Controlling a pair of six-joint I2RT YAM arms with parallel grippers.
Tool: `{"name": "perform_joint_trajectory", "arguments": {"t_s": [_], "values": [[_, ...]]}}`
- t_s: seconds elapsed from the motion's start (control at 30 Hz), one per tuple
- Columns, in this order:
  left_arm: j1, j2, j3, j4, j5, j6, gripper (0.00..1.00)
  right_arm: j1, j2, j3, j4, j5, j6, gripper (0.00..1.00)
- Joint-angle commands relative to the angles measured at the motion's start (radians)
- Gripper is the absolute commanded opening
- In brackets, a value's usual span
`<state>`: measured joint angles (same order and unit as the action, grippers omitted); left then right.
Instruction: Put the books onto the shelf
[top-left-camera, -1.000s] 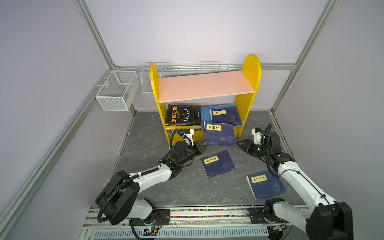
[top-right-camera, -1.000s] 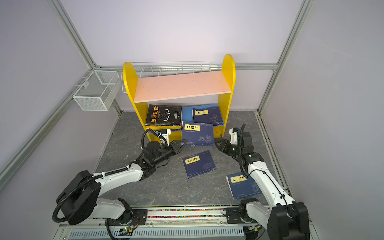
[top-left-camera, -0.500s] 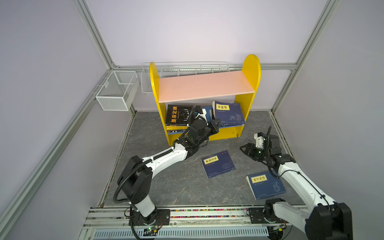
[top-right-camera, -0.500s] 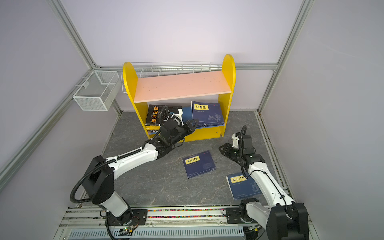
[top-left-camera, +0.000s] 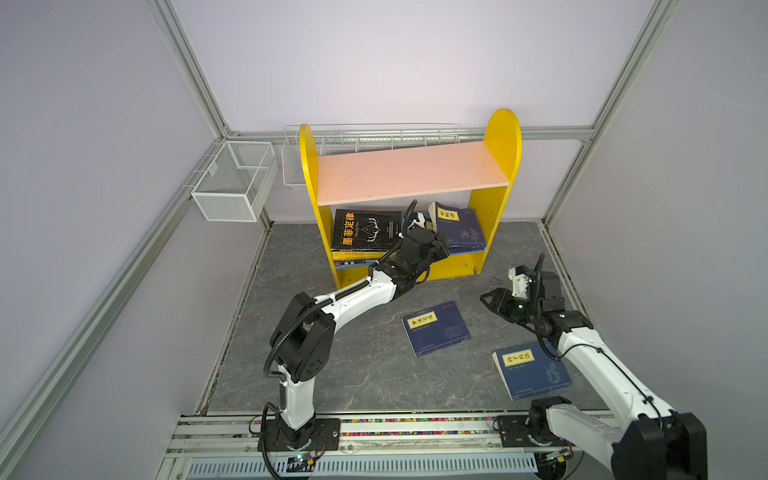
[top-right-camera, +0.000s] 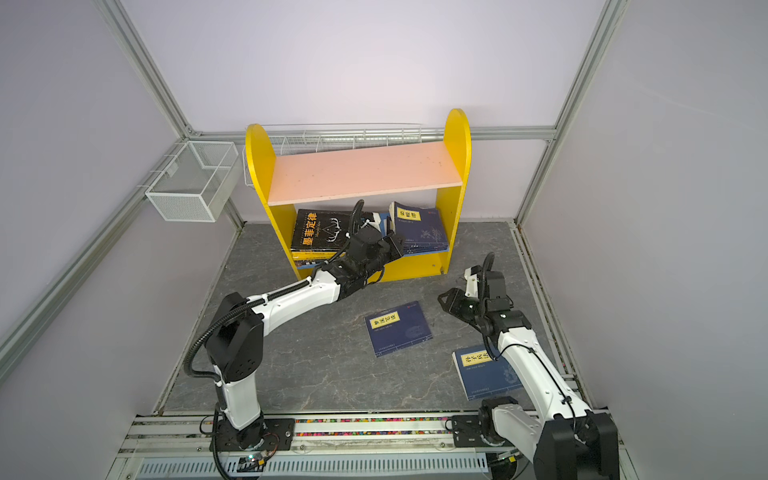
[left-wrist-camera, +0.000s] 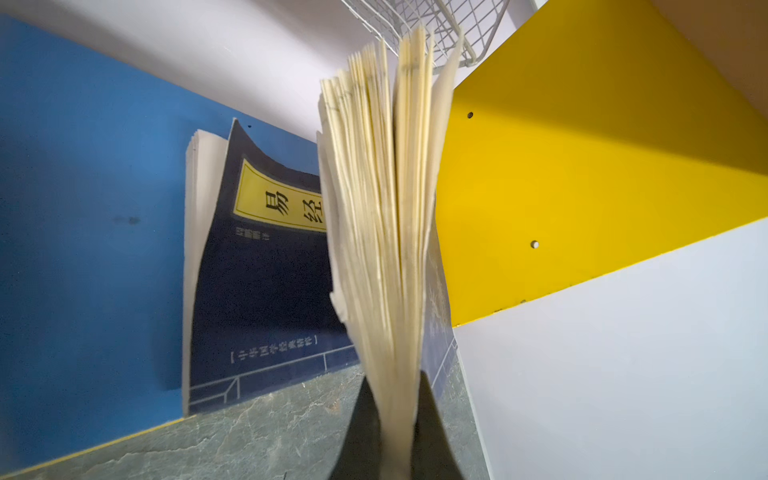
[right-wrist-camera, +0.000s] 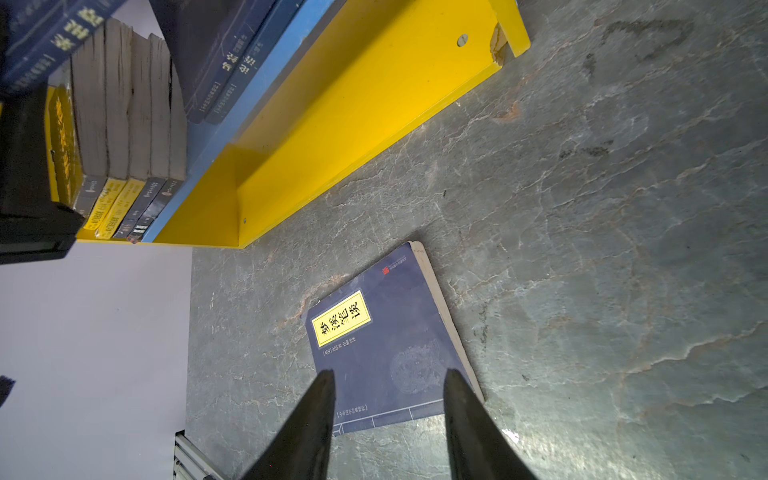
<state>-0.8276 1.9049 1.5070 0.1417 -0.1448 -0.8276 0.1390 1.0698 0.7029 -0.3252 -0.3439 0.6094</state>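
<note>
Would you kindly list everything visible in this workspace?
shelf: one, yellow sides, pink and blue boards; rear of floor.
black book: one, black; atop stack, lower board's left.
stacked books: several, yellow and navy spines; beneath black book.
shelved navy books: two, navy; flat, lower board's right.
held book: one, navy; above shelved navy books.
floor books: two, navy, yellow labels; flat on floor.
wire baskets: two, white; on wall rails.
left hand: one, black; shut on held book.
right hand: one, black; open, near a floor book.
</note>
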Motion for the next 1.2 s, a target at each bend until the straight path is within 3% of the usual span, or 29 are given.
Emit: {"name": "perform_joint_trajectory", "arguments": {"t_s": [0.0, 0.57, 0.63, 0.73, 0.87, 1.0, 1.17], "values": [[0.003, 0.025, 0.039, 0.002, -0.041, 0.025, 0.0, -0.001, -0.018, -0.023, 0.002, -0.002, -0.019, 0.46], [0.026, 0.099, 0.101, -0.063, -0.058, 0.021, 0.02, -0.001, -0.005, -0.016, 0.002, -0.014, -0.02, 0.46], [0.025, 0.102, 0.113, -0.085, -0.059, 0.027, 0.16, 0.0, -0.004, -0.014, 0.002, -0.016, -0.019, 0.46], [0.026, 0.104, 0.131, -0.11, -0.052, 0.034, 0.56, -0.001, -0.004, -0.013, 0.003, -0.017, -0.018, 0.46], [0.026, 0.105, 0.167, -0.157, -0.061, 0.046, 0.84, -0.001, -0.002, -0.014, 0.004, -0.02, -0.015, 0.46], [0.026, 0.097, 0.179, -0.184, -0.087, 0.049, 0.99, -0.001, -0.007, -0.015, 0.003, -0.022, -0.014, 0.46], [0.025, 0.087, 0.183, -0.201, -0.099, 0.045, 1.0, -0.002, -0.007, -0.013, -0.002, -0.019, -0.014, 0.46]]}}
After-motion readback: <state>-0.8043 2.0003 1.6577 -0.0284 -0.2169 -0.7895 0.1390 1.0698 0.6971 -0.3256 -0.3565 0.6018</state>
